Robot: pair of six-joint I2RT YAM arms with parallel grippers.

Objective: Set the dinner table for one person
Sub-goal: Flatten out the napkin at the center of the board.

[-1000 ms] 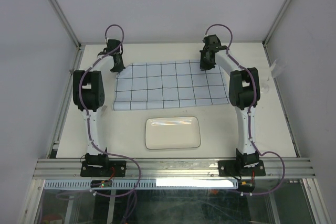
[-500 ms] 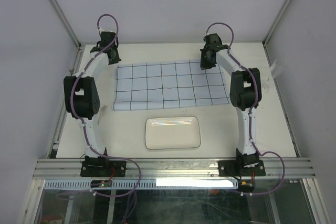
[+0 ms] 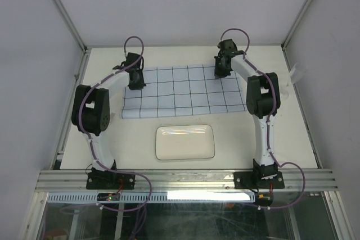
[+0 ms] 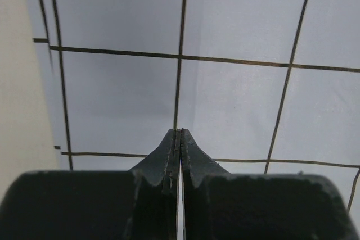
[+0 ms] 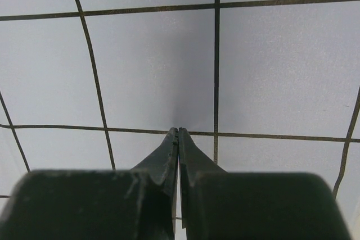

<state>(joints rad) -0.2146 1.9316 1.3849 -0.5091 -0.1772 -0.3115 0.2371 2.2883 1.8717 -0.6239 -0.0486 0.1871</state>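
The dinner table (image 3: 281, 133) is a cream-white top. On it lies a pale-blue cloth (image 3: 180, 91) with dark grid lines. In front of the cloth sits a white rectangular plate (image 3: 185, 141). My left gripper (image 3: 136, 80) is over the cloth's far left part, and my right gripper (image 3: 221, 70) is over its far edge toward the right. In the left wrist view the left gripper (image 4: 180, 132) is shut, tips down close over the cloth (image 4: 236, 94), nothing between them. The right gripper (image 5: 178, 130) is likewise shut just above the cloth (image 5: 152, 71).
Aluminium rails (image 3: 185, 179) run along the near edge by the arm bases. Grey walls close in the left, back and right. A strip of bare table (image 4: 17, 111) shows left of the cloth in the left wrist view.
My left arm has swung from the bare table beyond the cloth's far left corner to over the cloth's far left part. The right arm, cloth and plate have not moved.
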